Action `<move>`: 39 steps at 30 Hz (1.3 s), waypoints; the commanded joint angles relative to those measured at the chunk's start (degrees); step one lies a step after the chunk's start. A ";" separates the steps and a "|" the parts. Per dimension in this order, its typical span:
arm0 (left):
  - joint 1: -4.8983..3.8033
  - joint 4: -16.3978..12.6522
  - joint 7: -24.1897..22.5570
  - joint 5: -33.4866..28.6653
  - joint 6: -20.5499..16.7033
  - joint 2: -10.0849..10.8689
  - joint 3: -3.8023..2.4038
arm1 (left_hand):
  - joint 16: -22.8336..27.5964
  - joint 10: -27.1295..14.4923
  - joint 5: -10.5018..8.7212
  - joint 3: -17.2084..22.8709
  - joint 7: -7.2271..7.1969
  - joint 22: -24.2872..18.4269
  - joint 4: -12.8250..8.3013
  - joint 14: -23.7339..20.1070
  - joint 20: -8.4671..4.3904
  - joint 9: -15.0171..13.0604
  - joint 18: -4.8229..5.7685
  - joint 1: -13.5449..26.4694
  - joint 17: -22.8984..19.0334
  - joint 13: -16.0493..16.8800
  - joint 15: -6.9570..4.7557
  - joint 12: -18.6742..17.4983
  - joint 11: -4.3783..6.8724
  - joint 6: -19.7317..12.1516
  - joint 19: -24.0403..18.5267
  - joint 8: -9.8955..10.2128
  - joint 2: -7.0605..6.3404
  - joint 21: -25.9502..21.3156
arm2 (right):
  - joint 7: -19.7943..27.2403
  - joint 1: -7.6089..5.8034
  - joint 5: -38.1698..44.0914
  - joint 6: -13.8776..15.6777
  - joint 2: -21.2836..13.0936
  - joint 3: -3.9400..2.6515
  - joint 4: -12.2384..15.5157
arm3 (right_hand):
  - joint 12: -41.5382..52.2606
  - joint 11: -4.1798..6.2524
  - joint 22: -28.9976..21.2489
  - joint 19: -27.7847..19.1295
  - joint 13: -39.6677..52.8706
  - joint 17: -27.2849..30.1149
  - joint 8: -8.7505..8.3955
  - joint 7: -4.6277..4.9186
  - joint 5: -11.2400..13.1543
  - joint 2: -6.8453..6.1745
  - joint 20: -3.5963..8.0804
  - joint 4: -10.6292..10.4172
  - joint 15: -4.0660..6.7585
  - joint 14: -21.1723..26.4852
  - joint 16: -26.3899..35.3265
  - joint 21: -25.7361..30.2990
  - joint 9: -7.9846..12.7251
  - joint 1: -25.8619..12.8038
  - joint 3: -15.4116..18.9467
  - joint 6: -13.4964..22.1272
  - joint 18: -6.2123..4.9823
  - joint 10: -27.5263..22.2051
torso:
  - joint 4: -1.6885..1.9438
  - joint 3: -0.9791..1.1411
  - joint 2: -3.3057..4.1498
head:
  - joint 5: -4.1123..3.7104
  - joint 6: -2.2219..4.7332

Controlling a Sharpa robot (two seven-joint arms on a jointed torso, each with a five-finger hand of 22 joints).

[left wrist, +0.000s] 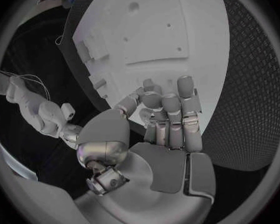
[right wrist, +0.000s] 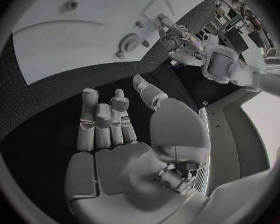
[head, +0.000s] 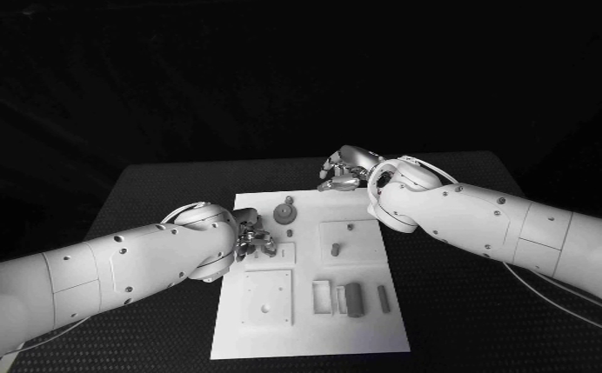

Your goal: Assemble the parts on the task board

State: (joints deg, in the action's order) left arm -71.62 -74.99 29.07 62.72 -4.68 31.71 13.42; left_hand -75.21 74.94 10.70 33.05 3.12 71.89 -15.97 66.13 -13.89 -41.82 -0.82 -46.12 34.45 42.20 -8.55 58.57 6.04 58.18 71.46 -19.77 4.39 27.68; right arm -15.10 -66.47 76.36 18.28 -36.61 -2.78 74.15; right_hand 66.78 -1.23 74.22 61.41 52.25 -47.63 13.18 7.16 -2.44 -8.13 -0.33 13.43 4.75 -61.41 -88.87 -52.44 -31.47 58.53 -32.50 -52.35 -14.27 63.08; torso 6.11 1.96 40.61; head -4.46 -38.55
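The white task board (head: 314,338) lies in the middle of the black table. On it a round grey part (head: 286,213) sits near the far edge, and a small peg (head: 335,249) stands on a square plate further right. My left hand (head: 255,240) hovers at the board's left edge with fingers (left wrist: 168,112) curled closed over the board (left wrist: 177,35), most likely around a small item. My right hand (head: 345,169) is just past the board's far edge, over the bare table. Its palm and fingers (right wrist: 105,122) are spread and hold nothing. The round part (right wrist: 126,41) lies ahead of it.
Near the board's front edge lie a square plate (head: 267,296) and several upright blocks (head: 352,298). Black mat (head: 477,321) surrounds the board. My right arm (head: 477,216) crosses the board's far right corner.
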 commanded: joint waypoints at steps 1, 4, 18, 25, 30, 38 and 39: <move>0.34 -0.07 0.28 0.21 1.78 0.00 0.21 | -0.32 0.13 0.21 0.30 -3.30 0.08 -0.05 0.40 -0.12 -0.11 -0.23 -0.23 -0.05 0.01 0.05 -0.03 0.43 11.73 0.35 -0.35 0.56 -0.20 | 0.41 0.00 -0.04 -0.58 -0.06 -0.03 0.09 | 0.07 0.00 0.08 -0.40 -0.09 -0.05 -0.05 0.56 -0.33 0.39 0.06 0.01 0.09 -0.24 0.25 0.27 -0.01 -0.04 0.24 0.22 -0.73 -0.28 | 0.04 -0.03 -0.01 | 0.01 0.02; 0.34 -0.06 0.31 0.21 1.70 0.05 0.20 | -0.32 0.14 0.22 0.31 -3.30 0.08 -0.06 0.40 -0.11 -0.11 -0.23 -0.23 -0.06 0.01 0.05 -0.03 0.43 11.73 0.36 -0.35 0.57 -0.20 | 0.41 0.00 -0.04 -0.59 -0.08 -0.03 0.08 | 0.07 0.00 0.08 -0.41 -0.10 -0.05 -0.06 0.57 -0.33 0.43 0.05 -0.03 0.09 -0.24 0.25 0.27 -0.01 -0.08 0.25 0.22 -0.73 -0.29 | 0.03 -0.02 -0.01 | 0.04 0.02; 0.36 0.38 0.40 -1.46 1.54 0.48 0.20 | -0.35 0.18 0.33 0.47 -3.32 0.12 -0.14 0.43 -0.10 -0.15 -0.24 -0.22 -0.07 0.01 0.08 -0.03 0.44 11.79 0.39 -0.38 0.66 -0.22 | 0.41 0.00 -0.04 -0.64 -0.09 -0.03 -0.03 | 0.08 0.00 0.08 -0.41 -0.11 -0.05 -0.06 0.56 -0.33 0.48 0.06 -0.01 0.09 -0.23 0.25 0.28 -0.01 -0.06 0.24 0.23 -0.73 -0.29 | 0.00 -0.01 0.01 | 0.15 0.06; 0.37 0.49 0.71 -2.91 1.32 0.59 0.19 | -0.57 0.35 2.53 0.94 -3.38 0.35 -0.39 0.58 -0.03 -0.35 -0.31 -0.13 -0.03 0.10 0.17 0.12 0.52 11.97 0.60 -0.52 0.64 -0.20 | 0.35 0.00 -0.04 -0.68 -0.11 -0.03 -0.04 | 0.09 0.00 0.08 -0.42 -0.11 -0.06 -0.06 0.56 -0.33 0.50 0.06 0.01 0.09 -0.23 0.25 0.28 -0.01 -0.04 0.24 0.24 -0.73 -0.30 | 0.02 -0.02 0.01 | 0.14 0.05; 0.37 0.57 0.78 -4.22 1.57 0.50 0.19 | -0.64 0.40 3.06 1.01 -3.42 0.45 -0.45 0.61 -0.02 -0.43 -0.34 -0.06 -0.01 0.14 0.18 0.18 0.54 12.02 0.67 -0.58 0.56 -0.18 | 0.35 0.00 -0.04 -0.70 -0.11 -0.03 -0.01 | 0.09 0.00 0.08 -0.43 -0.11 -0.06 -0.07 0.57 -0.33 0.51 0.06 0.02 0.09 -0.22 0.25 0.28 -0.01 -0.03 0.24 0.25 -0.73 -0.30 | 0.05 -0.03 0.00 | 0.13 0.00; 0.37 0.83 0.90 -7.06 1.66 0.46 0.19 | -0.70 0.44 3.18 1.05 -3.45 0.52 -0.52 0.65 -0.03 -0.48 -0.38 -0.09 0.00 0.17 0.19 0.23 0.57 12.07 0.72 -0.62 0.42 -0.16 | 0.34 0.00 -0.04 -0.75 -0.09 -0.03 -0.07 | 0.09 -0.01 0.09 -0.43 -0.12 -0.06 -0.07 0.57 -0.33 0.52 0.06 0.03 0.09 -0.22 0.25 0.28 -0.01 -0.02 0.24 0.26 -0.73 -0.31 | -0.04 0.01 0.03 | 0.13 -0.03; 0.37 0.87 0.91 -7.39 1.62 0.47 0.19 | -0.71 0.44 3.19 1.06 -3.46 0.53 -0.53 0.66 -0.03 -0.49 -0.39 -0.10 0.00 0.18 0.19 0.24 0.57 12.08 0.73 -0.63 0.40 -0.15 | 0.34 0.00 -0.04 -0.75 -0.10 -0.03 -0.07 | 0.09 -0.01 0.09 -0.43 -0.12 -0.06 -0.07 0.57 -0.33 0.52 0.06 0.04 0.09 -0.22 0.25 0.28 -0.01 -0.02 0.24 0.26 -0.73 -0.31 | -0.03 0.02 0.03 | 0.12 -0.03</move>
State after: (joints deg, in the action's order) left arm -71.49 -74.17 29.19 57.79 -4.49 32.16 13.43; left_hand -75.62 75.55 13.61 33.76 3.07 72.34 -16.36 66.42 -13.81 -42.32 -0.82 -46.28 34.46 42.30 -8.25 58.57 6.23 58.24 71.79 -20.14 4.53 27.68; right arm -15.12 -66.46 76.23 18.12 -36.71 -2.78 74.08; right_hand 66.78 -1.23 74.22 61.40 52.21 -47.63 13.18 7.17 -2.44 -8.14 -0.34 13.43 4.74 -61.40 -88.87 -52.44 -31.47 58.54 -32.50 -52.34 -14.28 63.09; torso 6.11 1.95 40.61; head -4.31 -38.58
